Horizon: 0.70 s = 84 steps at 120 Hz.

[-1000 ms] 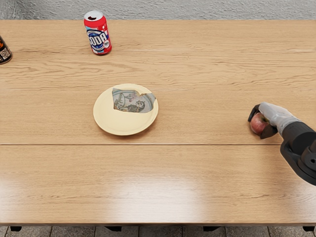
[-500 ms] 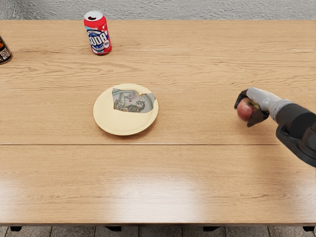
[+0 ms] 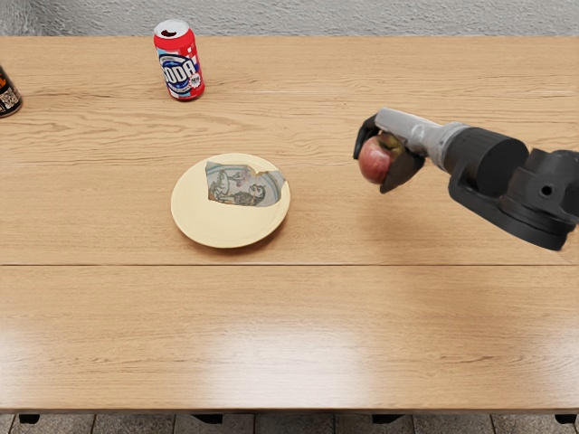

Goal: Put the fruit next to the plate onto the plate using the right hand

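Note:
A red apple [image 3: 373,163] is held above the table, to the right of the plate, with my right hand [image 3: 384,155] shut around it. The arm reaches in from the right edge. The cream plate [image 3: 217,224] with a printed picture on its far half lies left of centre, a good hand's width left of the apple. Nothing lies on the plate. My left hand does not show.
A red soda can [image 3: 179,60] stands upright at the back left. A dark bottle [image 3: 8,93] shows partly at the left edge. A seam in the wooden tabletop [image 3: 289,344] runs across below the plate.
My right hand has lifted the apple off the table at the right and carried it leftward and away from me, toward the plate.

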### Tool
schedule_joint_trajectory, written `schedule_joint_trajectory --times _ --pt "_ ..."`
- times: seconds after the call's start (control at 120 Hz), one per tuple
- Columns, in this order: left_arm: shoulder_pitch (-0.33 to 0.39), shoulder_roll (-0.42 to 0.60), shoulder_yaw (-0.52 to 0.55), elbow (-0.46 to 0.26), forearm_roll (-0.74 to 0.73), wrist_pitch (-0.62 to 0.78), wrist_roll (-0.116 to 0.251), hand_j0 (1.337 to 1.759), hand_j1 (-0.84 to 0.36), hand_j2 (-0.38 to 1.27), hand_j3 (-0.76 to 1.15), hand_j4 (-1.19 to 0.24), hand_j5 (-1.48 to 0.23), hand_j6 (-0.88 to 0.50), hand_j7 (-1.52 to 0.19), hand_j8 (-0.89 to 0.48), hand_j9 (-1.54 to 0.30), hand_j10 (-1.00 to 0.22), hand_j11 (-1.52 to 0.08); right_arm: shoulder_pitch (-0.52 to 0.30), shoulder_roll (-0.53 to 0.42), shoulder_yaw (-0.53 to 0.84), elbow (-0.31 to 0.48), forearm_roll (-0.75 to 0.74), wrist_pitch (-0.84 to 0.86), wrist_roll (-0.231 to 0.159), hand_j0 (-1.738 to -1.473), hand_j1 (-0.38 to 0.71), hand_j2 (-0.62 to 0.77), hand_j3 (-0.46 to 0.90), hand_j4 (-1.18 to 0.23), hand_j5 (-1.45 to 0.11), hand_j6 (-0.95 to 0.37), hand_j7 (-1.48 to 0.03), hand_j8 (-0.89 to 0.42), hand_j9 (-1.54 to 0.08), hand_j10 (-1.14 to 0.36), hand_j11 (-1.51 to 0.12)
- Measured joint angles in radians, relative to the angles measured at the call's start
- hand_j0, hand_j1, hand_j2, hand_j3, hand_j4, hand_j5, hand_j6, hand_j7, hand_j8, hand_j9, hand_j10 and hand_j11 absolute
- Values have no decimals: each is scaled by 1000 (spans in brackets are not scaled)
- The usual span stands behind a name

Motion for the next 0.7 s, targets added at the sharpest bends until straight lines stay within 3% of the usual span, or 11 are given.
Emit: schedule_joint_trajectory --times 0.183,0.258,0.3,0.492,0.7 --pt "0 0 0 0 0 0 0 1658 339 2 0 -9 -11 -8 -11 -8 -11 -8 -11 80 106 -6 -15 56 2 0 -1641 323 322 0 -460 -1117 -251 -1040 -157 -1105 -384 -1122" --pt "0 0 0 0 0 0 0 1658 339 2 0 -8 -11 -8 -11 -8 -11 -8 -11 111 156 -14 -36 71 -1 -1 -1639 280 198 0 -467 -1134 -254 -1054 -155 -1124 -387 -1144" --pt "0 0 0 0 0 0 0 1658 339 2 0 -8 -11 -8 -11 -8 -11 -8 -11 125 188 -19 -52 79 -3 -1 -1640 280 242 0 -474 -1139 -260 -1061 -163 -1131 -398 -1150" --pt "0 0 0 0 0 0 0 1658 339 2 0 -9 -11 -9 -11 -8 -11 -8 -11 192 326 -46 -124 116 -11 0 -1640 249 195 -1 -488 -1148 -275 -1078 -179 -1151 -420 -1166" --pt "0 0 0 0 0 0 0 1658 339 2 0 -9 -11 -8 -11 -8 -11 -8 -11 214 458 -74 -249 135 -12 1 -1640 271 228 0 -462 -1164 -254 -1084 -159 -1160 -403 -1178"
